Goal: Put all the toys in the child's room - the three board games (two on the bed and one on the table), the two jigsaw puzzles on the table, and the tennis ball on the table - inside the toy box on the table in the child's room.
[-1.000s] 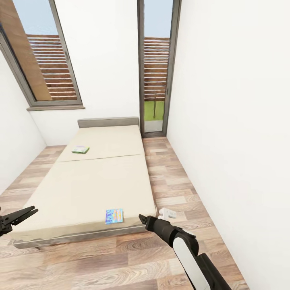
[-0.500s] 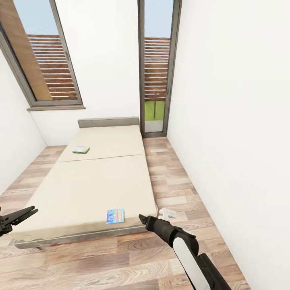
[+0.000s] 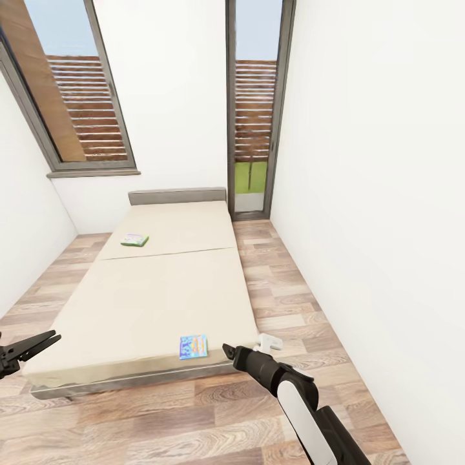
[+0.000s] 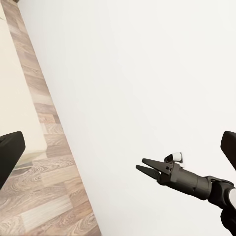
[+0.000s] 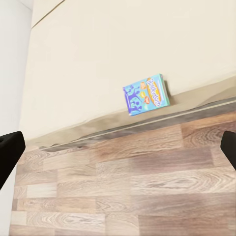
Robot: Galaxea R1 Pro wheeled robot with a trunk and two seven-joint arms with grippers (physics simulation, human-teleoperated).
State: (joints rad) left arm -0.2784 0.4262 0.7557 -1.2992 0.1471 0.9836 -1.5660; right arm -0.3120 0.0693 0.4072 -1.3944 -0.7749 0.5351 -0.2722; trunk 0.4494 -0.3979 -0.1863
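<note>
In the head view, the bed (image 3: 155, 290) lies ahead with two board games on its beige mattress. A green-edged one (image 3: 134, 240) rests near the headboard. A blue one (image 3: 194, 346) sits at the foot edge, and the right wrist view shows its printed cover (image 5: 146, 95). My right gripper (image 3: 226, 351) hovers open just right of the blue game, above the floor at the bed's foot corner, and holds nothing. My left gripper (image 3: 40, 342) is open and empty at the bed's near left corner. The table, toy box, jigsaw puzzles and tennis ball are out of view.
A white wall (image 3: 374, 213) runs close along the right, leaving a strip of wood floor (image 3: 278, 290) between it and the bed. Tall dark-framed windows (image 3: 252, 110) stand behind the headboard. Open floor lies in front of the bed's foot.
The whole head view has shifted slightly, so the bed and both games sit a little further right in the picture. Both arms hold the same pose, grippers still open.
</note>
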